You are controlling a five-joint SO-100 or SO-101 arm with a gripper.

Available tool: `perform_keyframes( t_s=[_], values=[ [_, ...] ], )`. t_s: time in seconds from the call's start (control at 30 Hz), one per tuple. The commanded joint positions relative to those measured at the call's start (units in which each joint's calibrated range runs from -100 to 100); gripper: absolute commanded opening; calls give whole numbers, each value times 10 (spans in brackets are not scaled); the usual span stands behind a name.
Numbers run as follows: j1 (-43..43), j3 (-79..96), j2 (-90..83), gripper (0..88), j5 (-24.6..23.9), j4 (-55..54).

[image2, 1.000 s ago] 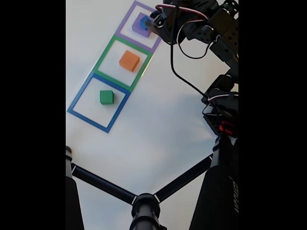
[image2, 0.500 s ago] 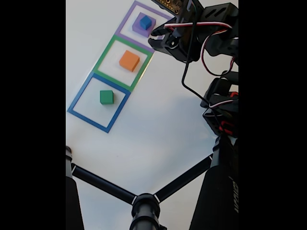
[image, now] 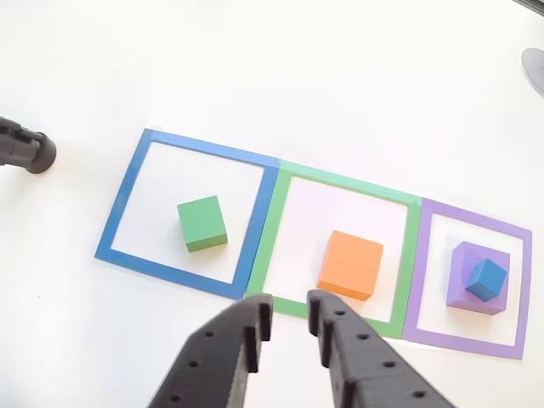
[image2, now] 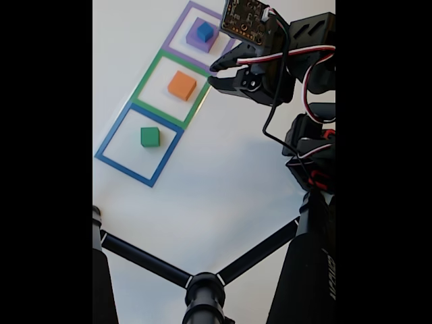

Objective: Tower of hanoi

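Fingers (image: pixel 255 336) slightly parted and empty in the other view, my gripper (image: pixel 289 316) just short of the orange block (image: pixel 350 264). Fixed view: gripper (image2: pixel 214 73) has backed off the blue cube (image2: pixel 205 31) (atop purple block (image2: pixel 194 40)), placement likely done; green cube (image2: pixel 150 137) beyond.

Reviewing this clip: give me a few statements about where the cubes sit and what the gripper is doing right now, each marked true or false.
1. The blue cube sits on top of the purple cube. True.
2. The orange cube lies inside the blue square outline. False: it lies inside the green square outline; the blue square outline holds the green cube.
3. The gripper is shut on the green cube. False: its jaws stand slightly apart and hold nothing.
4. In the other view, the gripper's tips are near the lower edge of the green square outline. True.
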Motion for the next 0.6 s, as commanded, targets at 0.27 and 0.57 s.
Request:
perform_keyframes(
  t_s=[0.27,0.57],
  values=[
    [-24,193,-11,208,0,-212],
    [-5,481,36,374,0,-632]
  ],
)
